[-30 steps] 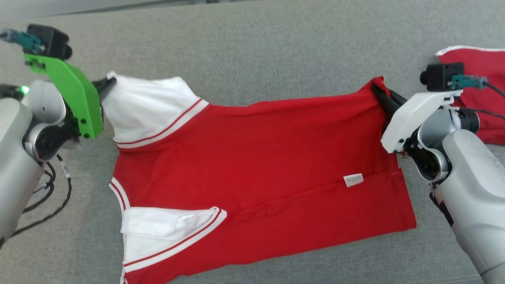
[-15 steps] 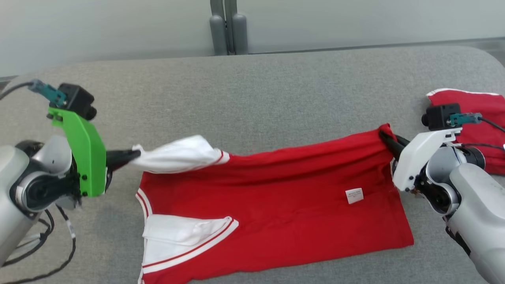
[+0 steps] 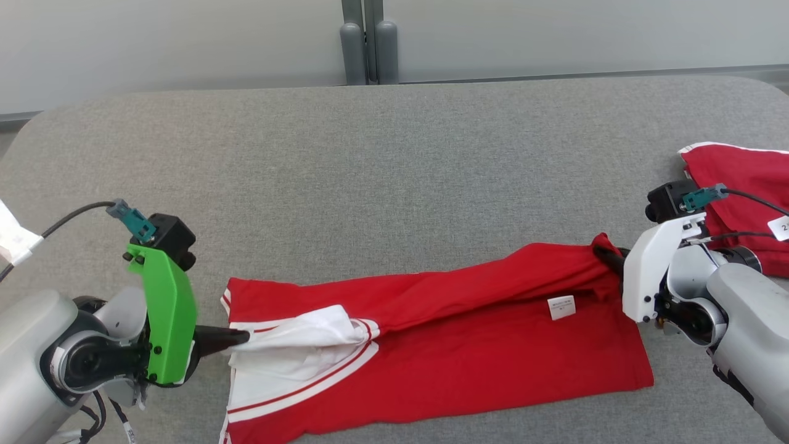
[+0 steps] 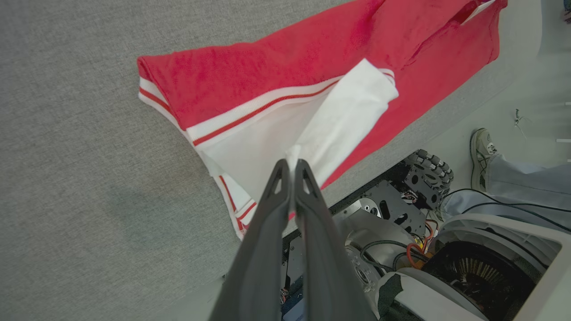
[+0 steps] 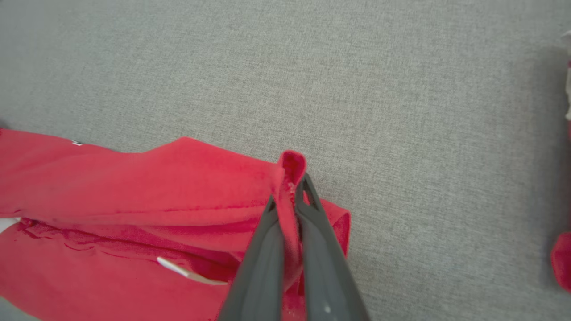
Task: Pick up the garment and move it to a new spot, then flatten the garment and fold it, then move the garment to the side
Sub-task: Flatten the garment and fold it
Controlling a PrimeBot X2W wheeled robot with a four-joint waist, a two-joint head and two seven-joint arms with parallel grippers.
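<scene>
Near edge, head view: garment [image 3: 468, 364], a red body with white sleeves and red-and-white striped trim, lies lengthwise left to right on the near part of the grey surface [image 3: 394, 185]. Its near hem sits close to the surface's near edge.

Near left: left fingers [image 3: 237, 337] are pressed together, pinching the tip of a white sleeve [image 3: 296, 345]. The sleeve is drawn over the second white sleeve lying under it. The left wrist view confirms this: left fingers [image 4: 276, 205] are closed on a thin edge of white cloth. Past the surface edge in that view are the robot's base with a roller wheel [image 4: 428, 171], cables, and a person's shoe [image 4: 481, 154] on the floor.

Middle right: a small white label [image 3: 561, 307] sits on the red body.

A little farther, right: right fingers [image 3: 609, 260] clamp the far right corner of the red cloth, held just above the surface. The right wrist view shows red fabric squeezed between the right fingers [image 5: 312, 223], with a nub poking past the tips. A raised red fold runs between the two grips.

Farther back is bare surface. Far right, well apart from the garment, lies a second red cloth [image 3: 739, 179] with white edging. Beyond are a pale wall and grey posts [image 3: 368, 43].
</scene>
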